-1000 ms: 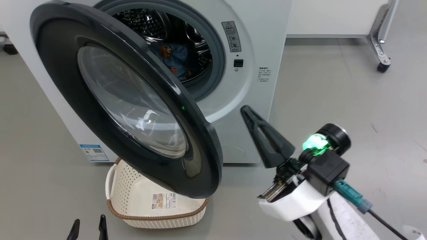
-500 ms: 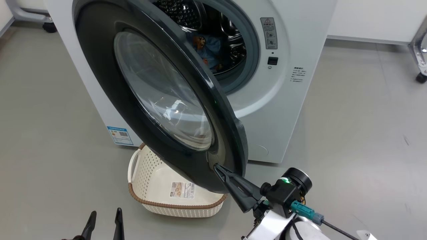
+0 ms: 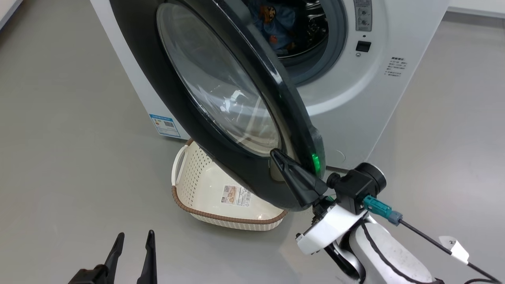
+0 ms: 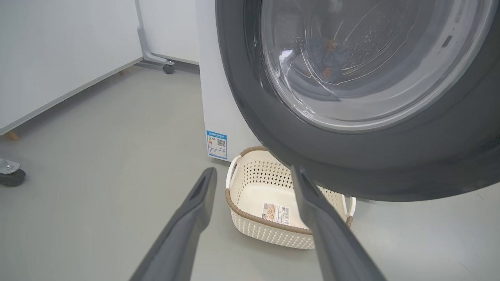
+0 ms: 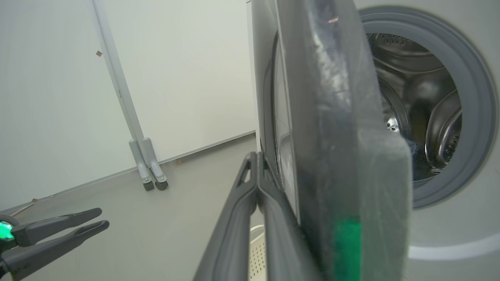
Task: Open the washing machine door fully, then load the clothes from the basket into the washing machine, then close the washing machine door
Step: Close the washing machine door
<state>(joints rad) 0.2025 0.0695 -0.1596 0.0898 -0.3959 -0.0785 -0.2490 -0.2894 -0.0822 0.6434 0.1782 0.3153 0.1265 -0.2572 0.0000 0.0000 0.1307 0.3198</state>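
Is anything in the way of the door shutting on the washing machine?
Nothing that I can see. The gap between the door and the washing machine looks free. The clothes lie back inside the drum. The shut right gripper is on the door's outer side, and the basket sits low on the floor.
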